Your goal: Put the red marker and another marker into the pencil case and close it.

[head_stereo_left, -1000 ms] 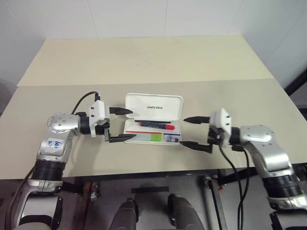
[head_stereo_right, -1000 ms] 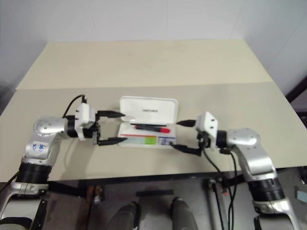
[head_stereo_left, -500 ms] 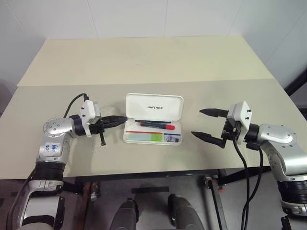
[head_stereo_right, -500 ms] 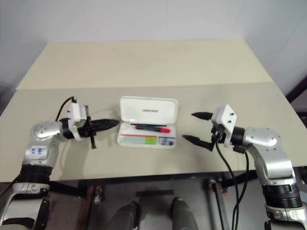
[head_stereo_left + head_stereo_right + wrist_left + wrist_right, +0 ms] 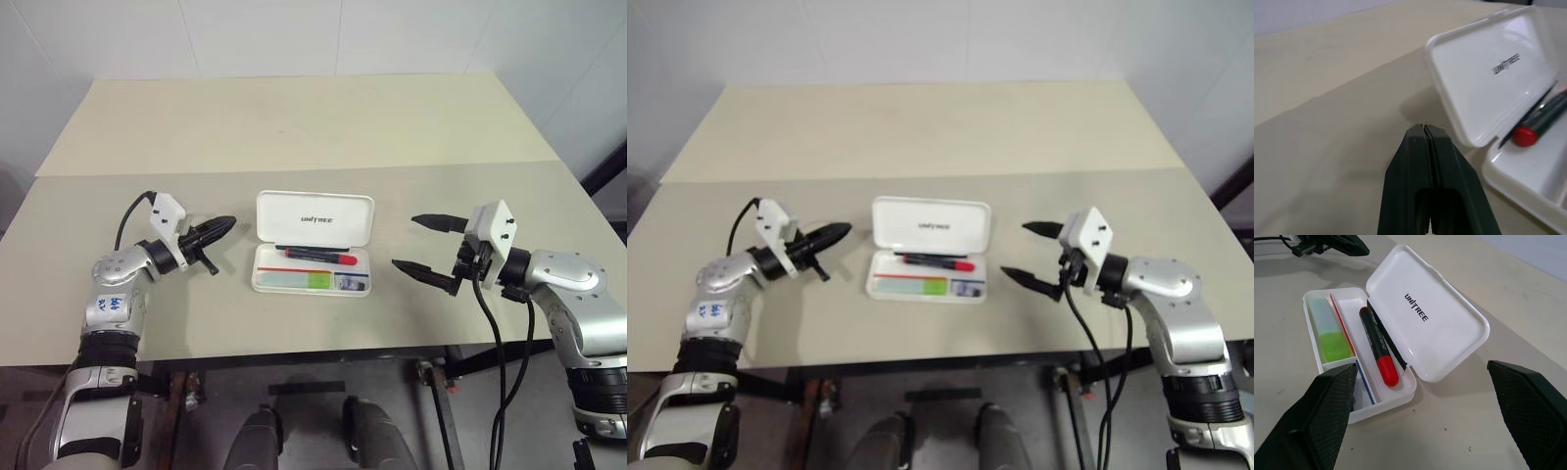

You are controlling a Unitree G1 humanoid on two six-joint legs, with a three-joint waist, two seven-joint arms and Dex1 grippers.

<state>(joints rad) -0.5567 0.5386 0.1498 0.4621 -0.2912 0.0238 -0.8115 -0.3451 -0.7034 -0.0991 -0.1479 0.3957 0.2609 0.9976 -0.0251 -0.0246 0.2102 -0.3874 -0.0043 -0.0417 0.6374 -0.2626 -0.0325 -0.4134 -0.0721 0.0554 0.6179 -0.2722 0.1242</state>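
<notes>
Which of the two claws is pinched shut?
The left gripper, black fingers pressed together beside the open pencil case. The right gripper stands wide open.

Two head views look forward and down from above the near edge of the table, taking in its whole top; they share the same scene, slightly offset sideways. The left wrist view looks low and level along the left gripper, close to the tabletop, toward the lid end of the pencil case. The right wrist view looks from higher, between the right gripper fingers, down into the case's tray. Both wrist views share the case with the head views.
</notes>
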